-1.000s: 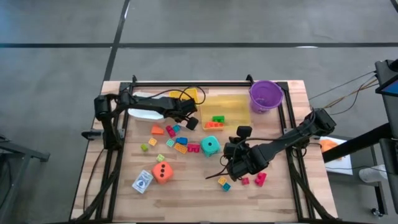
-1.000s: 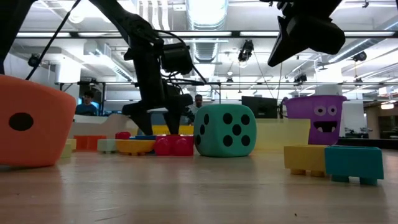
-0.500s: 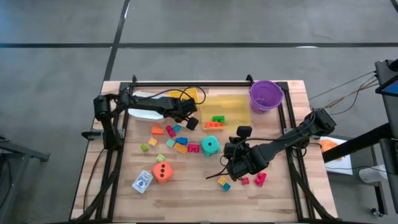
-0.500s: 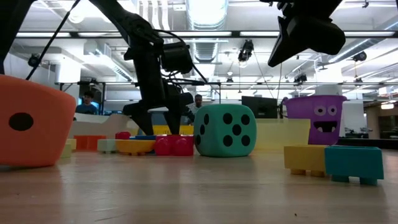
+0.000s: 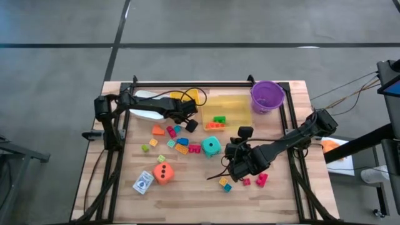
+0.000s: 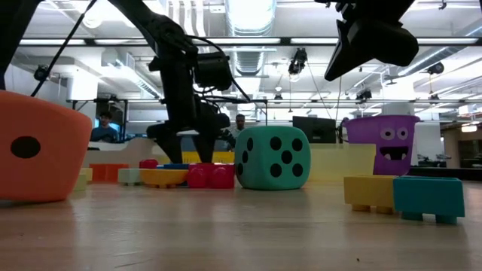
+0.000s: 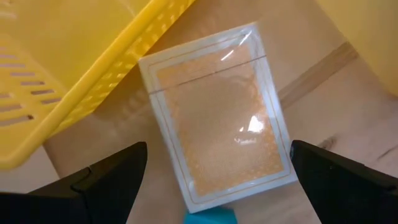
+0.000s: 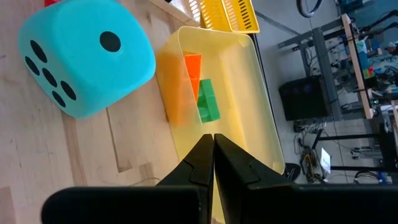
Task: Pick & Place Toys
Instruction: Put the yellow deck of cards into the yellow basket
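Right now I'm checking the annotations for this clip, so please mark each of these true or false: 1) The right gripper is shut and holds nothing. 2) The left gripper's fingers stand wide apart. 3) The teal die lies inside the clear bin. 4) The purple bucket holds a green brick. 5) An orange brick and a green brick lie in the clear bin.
1) True: the right gripper has its fingers pressed together with nothing between them.
2) True: the left gripper is open above a clear-wrapped card box.
3) False: the teal die sits on the table, outside the clear bin.
4) False: the purple bucket looks empty from above.
5) True: the orange brick and green brick lie side by side in it.
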